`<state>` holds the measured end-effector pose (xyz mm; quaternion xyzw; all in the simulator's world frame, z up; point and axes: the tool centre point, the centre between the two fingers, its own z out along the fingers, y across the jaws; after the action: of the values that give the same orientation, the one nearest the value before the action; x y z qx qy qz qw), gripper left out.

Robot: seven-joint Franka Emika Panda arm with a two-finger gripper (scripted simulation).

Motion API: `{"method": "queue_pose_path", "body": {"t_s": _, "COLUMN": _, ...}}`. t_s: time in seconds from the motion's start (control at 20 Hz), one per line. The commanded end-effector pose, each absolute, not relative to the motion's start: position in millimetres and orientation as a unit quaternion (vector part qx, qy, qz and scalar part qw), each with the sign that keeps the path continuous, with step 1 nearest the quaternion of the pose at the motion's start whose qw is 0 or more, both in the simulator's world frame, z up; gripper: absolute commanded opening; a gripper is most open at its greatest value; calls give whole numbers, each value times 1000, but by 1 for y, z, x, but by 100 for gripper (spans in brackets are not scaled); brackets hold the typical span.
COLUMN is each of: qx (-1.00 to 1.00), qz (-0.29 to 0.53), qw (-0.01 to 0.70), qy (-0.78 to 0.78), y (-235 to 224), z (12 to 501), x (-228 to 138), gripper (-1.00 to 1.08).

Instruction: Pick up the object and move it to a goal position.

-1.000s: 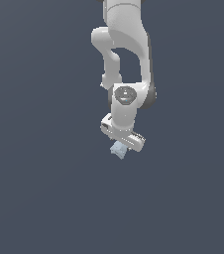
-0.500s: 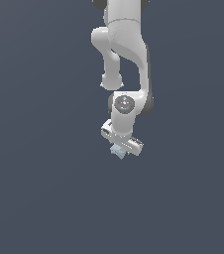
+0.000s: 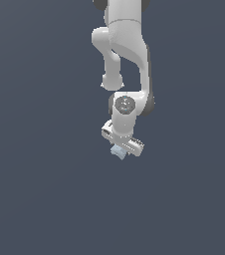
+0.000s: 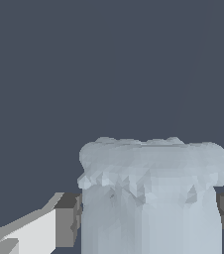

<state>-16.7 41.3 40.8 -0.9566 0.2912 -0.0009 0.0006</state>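
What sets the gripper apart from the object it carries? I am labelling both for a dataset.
Colour: the gripper is white with grey pads, while the object is pale blue-grey. Size: the gripper is much larger than the object. Surface: the gripper is smooth, the object faceted and bumpy. Both hang together under the arm.

Pale block between tool fingers

arm hanging down from the exterior view's top edge, gripper sitting at its lower end, the object wedged between the fingers, touching both
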Motion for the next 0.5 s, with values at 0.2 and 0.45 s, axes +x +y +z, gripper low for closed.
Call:
{"method": "queue_pose_path", "body": {"t_s": 0.2, "qx": -957, "qz": -1, "qw": 1, "qy": 292, "y": 41, "z": 44, "x": -14, "gripper": -100}}
{"method": "queue_pose_path", "body": {"t_s": 0.45, "qx": -957, "qz": -1, "qw": 1, "qy": 292, "y": 41, "z": 59, "x": -4, "gripper": -100}}
